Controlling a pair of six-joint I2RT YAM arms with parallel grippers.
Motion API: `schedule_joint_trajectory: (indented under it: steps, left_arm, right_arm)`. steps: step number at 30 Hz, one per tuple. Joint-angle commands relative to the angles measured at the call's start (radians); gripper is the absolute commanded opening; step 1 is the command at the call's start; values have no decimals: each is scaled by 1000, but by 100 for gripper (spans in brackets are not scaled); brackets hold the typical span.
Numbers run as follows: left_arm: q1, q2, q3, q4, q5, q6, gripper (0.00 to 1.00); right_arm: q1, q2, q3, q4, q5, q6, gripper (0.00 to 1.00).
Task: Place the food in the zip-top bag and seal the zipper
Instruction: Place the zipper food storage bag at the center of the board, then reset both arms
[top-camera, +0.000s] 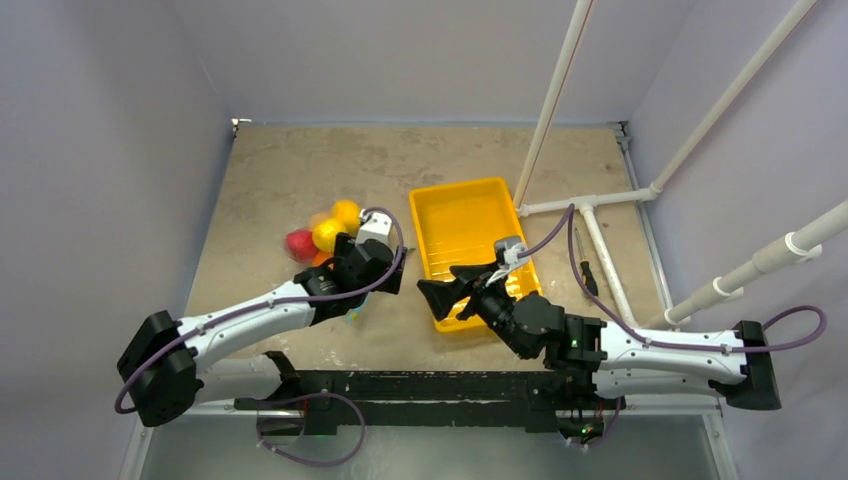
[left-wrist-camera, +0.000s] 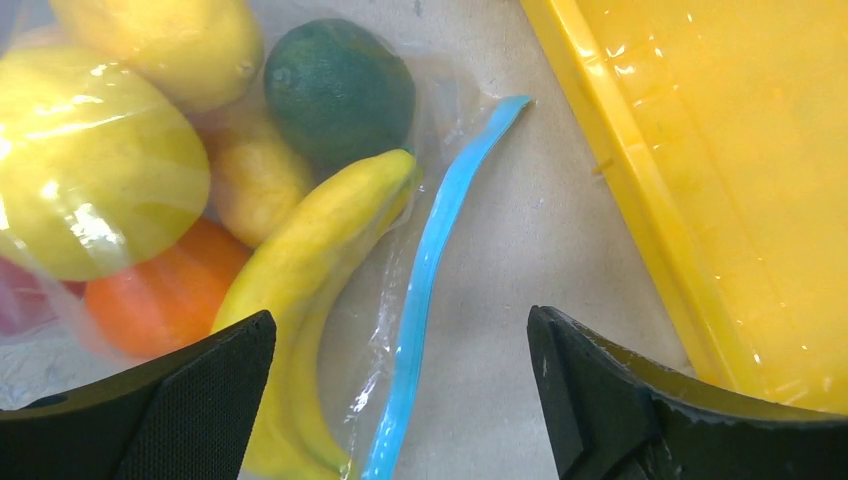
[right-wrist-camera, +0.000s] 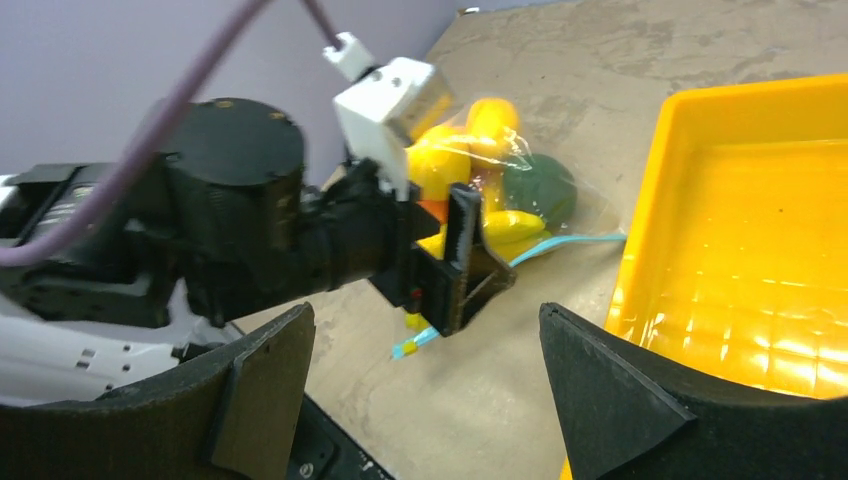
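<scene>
Looking down through the left gripper (left-wrist-camera: 400, 335), jaws spread wide, holding nothing. Between the jaws: the teal zipper (left-wrist-camera: 432, 250) of a clear bag (left-wrist-camera: 388, 290), flat on the table (left-wrist-camera: 500, 300), its lower end cut off by the frame edge. Toward the left jaw, inside the bag: toy fruit (left-wrist-camera: 320, 250) in yellow, orange and green, with a sliver of red cropped at the edge. Past the right jaw: a yellow tray (left-wrist-camera: 740, 180). Bag film plainly visible; sealed or not, impossible to tell. Right gripper (right-wrist-camera: 425, 325) likewise wide open and empty, facing the left gripper, tray beside its right jaw.
</scene>
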Motion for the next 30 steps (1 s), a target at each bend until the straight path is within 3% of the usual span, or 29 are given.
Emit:
schedule_joint_trajectory:
  steps: [1, 8, 13, 22, 30]
  left_arm:
    - [-4, -96, 36, -94, 13, -57, 96]
    - [-4, -151, 143, -217, 2, -67, 99]
    - [-5, -182, 196, -257, 34, -32, 99]
    - [-4, -347, 224, -306, 18, 41, 99]
    - [-4, -480, 140, -280, -13, 87, 99]
  right_arm:
    - [3, 0, 5, -50, 95, 90, 85]
    - [2, 14, 14, -112, 154, 173, 86]
    - [2, 42, 31, -152, 152, 207, 99]
    - [2, 98, 58, -278, 188, 317, 99]
    - [2, 151, 91, -330, 199, 346, 99]
